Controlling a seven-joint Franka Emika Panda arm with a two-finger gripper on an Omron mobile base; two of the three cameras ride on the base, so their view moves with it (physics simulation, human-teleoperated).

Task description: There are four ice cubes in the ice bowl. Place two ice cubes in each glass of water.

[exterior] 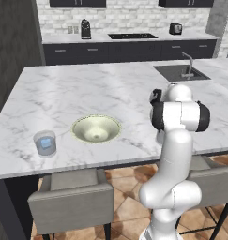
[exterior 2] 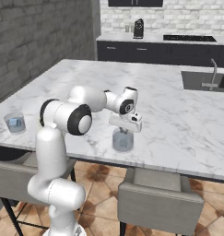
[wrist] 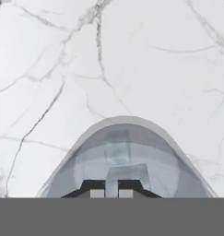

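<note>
Marble counter (wrist: pixel 49 55) lies under the tool (wrist: pixel 111 192), which has an ice cube (wrist: pixel 127 174) right at its fingertips, just above the glass (wrist: pixel 127 152) directly below. Another cube (wrist: pixel 118 146) sits inside; a high drop might splash or bounce out.

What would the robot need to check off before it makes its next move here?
1. Ice bowl emptied: ok, no cubes show inside it.
2. Hand placed over the near glass of water: ok, it hangs right above the rim.
3. Ice in the near glass: ok, two pale ice cubes seem to show in the hand view.
4. Hand let go of its cube: cannot tell; the fingertips stand close together, with one cube right at them.
5. Two cubes in the far glass of water: cannot tell; blue ice shows inside, but the count is unclear.
</note>
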